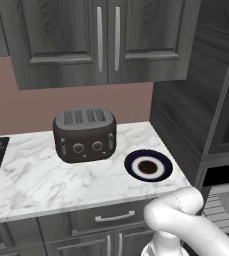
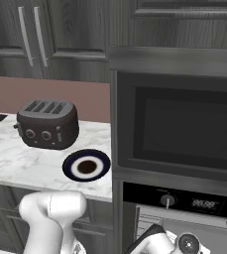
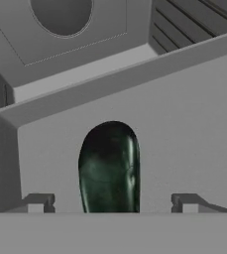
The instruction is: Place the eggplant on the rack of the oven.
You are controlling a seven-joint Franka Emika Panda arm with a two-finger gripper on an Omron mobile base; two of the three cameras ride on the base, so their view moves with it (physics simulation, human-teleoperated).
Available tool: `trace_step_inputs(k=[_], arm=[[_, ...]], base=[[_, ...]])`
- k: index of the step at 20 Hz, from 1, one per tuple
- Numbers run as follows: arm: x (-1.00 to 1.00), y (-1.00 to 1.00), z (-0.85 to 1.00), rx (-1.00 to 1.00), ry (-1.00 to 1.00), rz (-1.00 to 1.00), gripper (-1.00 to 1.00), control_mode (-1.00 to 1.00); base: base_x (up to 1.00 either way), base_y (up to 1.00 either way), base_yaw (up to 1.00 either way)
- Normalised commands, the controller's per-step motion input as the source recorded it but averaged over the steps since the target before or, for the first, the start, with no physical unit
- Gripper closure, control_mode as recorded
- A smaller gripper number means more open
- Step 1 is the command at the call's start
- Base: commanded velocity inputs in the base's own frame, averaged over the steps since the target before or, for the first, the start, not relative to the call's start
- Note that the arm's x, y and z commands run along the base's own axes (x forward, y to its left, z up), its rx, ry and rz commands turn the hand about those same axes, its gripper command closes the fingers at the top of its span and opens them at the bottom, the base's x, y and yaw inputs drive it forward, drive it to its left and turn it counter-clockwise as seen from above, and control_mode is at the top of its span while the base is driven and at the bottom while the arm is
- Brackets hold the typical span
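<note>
The white arm folds low and reaches toward the lower right, its gripper (image 3: 112,202) with finger tips (image 3: 35,202) spread wide apart.

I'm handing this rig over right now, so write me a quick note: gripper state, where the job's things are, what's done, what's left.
Gripper: open, fingers wide apart on either side of the eggplant, not touching it.
Eggplant: lying on a flat light-grey surface inside the oven cavity, back wall and fan circle beyond.
Rack: pulled out at the oven's lower opening.
Done: eggplant appears released inside the oven.
Left: probably just back the arm out; check it sits on the rack.
</note>
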Motion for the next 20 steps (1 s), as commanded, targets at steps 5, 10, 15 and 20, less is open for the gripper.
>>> trace_step_inputs(k=[5, 10, 15, 20], arm=[[-0.07, 0.00, 0.10, 0.00, -0.01, 0.00, -1.00, -1.00], [-0.47, 0.00, 0.58, 0.00, 0.00, 0.00, -1.00, -1.00], [-0.79, 0.00, 0.70, -0.01, -0.01, 0.00, -1.00, -1.00], [-0.98, 0.10, 0.86, -0.05, 0.00, 0.00, -1.00, -1.00]], base=[[0.00, 0.00, 0.00], [0.00, 0.00, 0.00], [0.00, 0.00, 0.00], [0.00, 0.00, 0.00]])
